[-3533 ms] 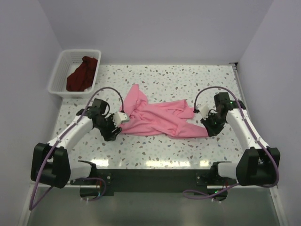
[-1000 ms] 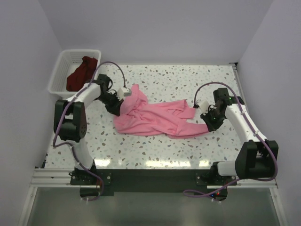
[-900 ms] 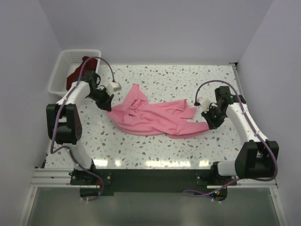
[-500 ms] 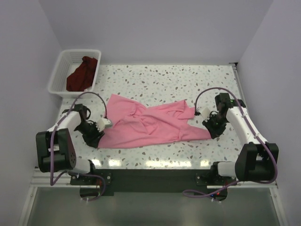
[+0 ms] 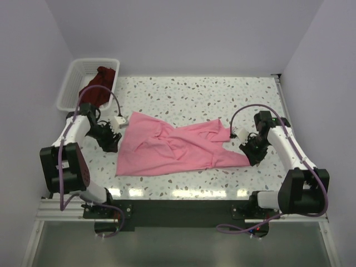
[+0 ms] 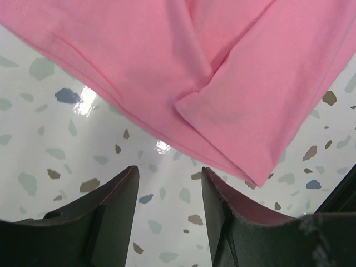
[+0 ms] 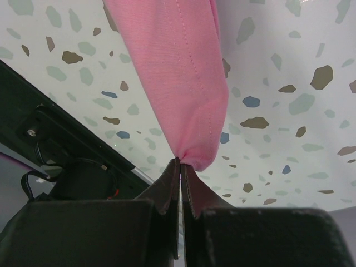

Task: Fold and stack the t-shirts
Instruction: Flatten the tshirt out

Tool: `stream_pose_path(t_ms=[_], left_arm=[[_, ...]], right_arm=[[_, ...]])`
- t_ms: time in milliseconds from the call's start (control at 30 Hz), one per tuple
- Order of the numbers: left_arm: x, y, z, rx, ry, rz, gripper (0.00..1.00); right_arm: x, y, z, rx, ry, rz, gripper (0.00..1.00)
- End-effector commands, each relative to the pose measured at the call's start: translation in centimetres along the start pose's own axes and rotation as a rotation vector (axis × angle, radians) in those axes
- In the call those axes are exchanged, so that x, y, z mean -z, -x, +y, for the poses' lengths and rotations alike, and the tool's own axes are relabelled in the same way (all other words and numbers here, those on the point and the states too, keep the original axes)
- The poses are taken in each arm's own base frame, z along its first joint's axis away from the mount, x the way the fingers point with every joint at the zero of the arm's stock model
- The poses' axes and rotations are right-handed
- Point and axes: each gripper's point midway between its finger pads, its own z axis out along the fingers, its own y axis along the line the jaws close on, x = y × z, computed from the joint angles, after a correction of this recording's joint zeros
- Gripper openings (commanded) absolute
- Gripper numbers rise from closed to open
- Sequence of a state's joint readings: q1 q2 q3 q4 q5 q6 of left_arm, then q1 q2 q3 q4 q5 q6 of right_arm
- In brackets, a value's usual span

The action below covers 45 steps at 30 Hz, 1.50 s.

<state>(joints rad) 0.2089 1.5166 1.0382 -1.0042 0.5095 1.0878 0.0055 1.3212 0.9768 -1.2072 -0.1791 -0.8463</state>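
Left hand [image 6: 169, 173] released soft pink shirt [image 5: 172, 149] (creased, wedge-shaped).

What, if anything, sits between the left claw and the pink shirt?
Nothing visible. The left claw is open, and only bare speckled table lies between it and the edge of the pink shirt just ahead.
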Motion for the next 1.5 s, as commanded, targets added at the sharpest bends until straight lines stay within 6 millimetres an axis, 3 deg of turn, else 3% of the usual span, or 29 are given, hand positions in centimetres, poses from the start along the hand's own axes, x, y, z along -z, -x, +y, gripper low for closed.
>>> stream_pose_path(t_ms=[0,233,467,733,833,867,900,933,1100,1267,1400,1433,1467], left_arm=[[-1.2,2.3,-0.7,-0.031,-0.097,-0.058,0.54],[-3.6,4.1,-0.8,-0.161,-0.130,-0.043,0.54],[-5.2,3.9,-0.3,-0.193,-0.154,0.003,0.55],[-6.0,3.2,-1.1,-0.196,-0.216,0.028,0.51],[-6.3,2.9,-1.5,-0.183,-0.236,0.035,0.41],[-6.2,3.0,-1.5,-0.182,-0.237,0.031,0.29],[-6.1,3.1,-1.5,-0.179,-0.235,0.030,0.24],[-5.8,3.4,-1.4,-0.184,-0.223,0.024,0.15],[-4.0,4.6,-1.6,-0.203,-0.176,-0.008,0.00],[-1.4,6.5,-1.1,-0.203,-0.098,-0.058,0.00],[2.3,9.5,1.8,-0.111,0.024,-0.172,0.00],[3.1,10.3,2.4,-0.097,0.046,-0.200,0.00],[5.0,12.0,3.6,-0.095,0.092,-0.255,0.00]], right_arm=[[0.2,0.5,0.1,-0.001,0.012,-0.022,0.00],[0.6,1.0,-0.2,-0.011,-0.001,-0.037,0.00],[0.9,1.3,-0.4,-0.016,-0.006,-0.043,0.00],[0.9,1.5,-0.6,-0.021,-0.002,-0.042,0.00],[1.0,1.6,-0.7,-0.021,-0.006,-0.045,0.00],[1.0,1.7,-0.8,-0.020,-0.007,-0.046,0.00],[1.1,1.7,-0.8,-0.020,-0.007,-0.046,0.00],[1.1,1.7,-0.8,-0.021,-0.007,-0.046,0.00],[1.2,1.8,-0.9,-0.023,-0.011,-0.052,0.00],[1.9,2.9,-1.5,-0.035,-0.040,-0.093,0.00],[4.0,5.4,-3.1,-0.062,-0.126,-0.201,0.00],[5.4,6.4,-3.9,-0.064,-0.165,-0.244,0.00],[6.1,7.2,-4.2,-0.088,-0.186,-0.275,0.00]])
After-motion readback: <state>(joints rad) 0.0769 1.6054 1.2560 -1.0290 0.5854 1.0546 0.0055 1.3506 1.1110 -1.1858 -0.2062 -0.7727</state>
